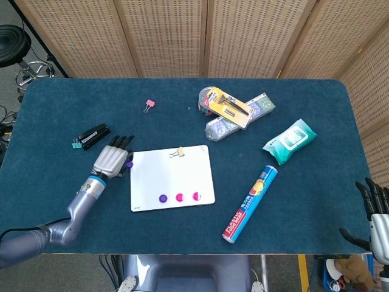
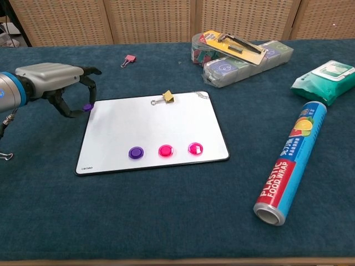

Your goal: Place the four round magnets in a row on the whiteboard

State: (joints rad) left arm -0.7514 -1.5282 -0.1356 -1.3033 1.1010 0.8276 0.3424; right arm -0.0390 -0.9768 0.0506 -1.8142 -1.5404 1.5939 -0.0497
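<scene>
The whiteboard [image 1: 172,177] [image 2: 152,130] lies flat at the table's middle. Near its front edge sit a purple magnet [image 1: 163,198] [image 2: 136,152] and two pink magnets [image 1: 179,197] [image 2: 166,150] in a row. My left hand [image 1: 110,161] [image 2: 52,80] is at the board's far left corner and pinches a fourth, purple magnet [image 1: 129,163] [image 2: 87,107] between its fingertips, just off the board's edge. My right hand [image 1: 374,213] hangs off the table's front right corner with its fingers spread, holding nothing.
A yellow binder clip [image 1: 177,152] [image 2: 167,96] sits on the board's far edge. A black stapler, a green clip and a pink clip [image 1: 149,105] lie at the left. A plastic wrap roll [image 1: 250,203], a wipes pack [image 1: 290,140] and stacked boxes [image 1: 234,111] lie at the right.
</scene>
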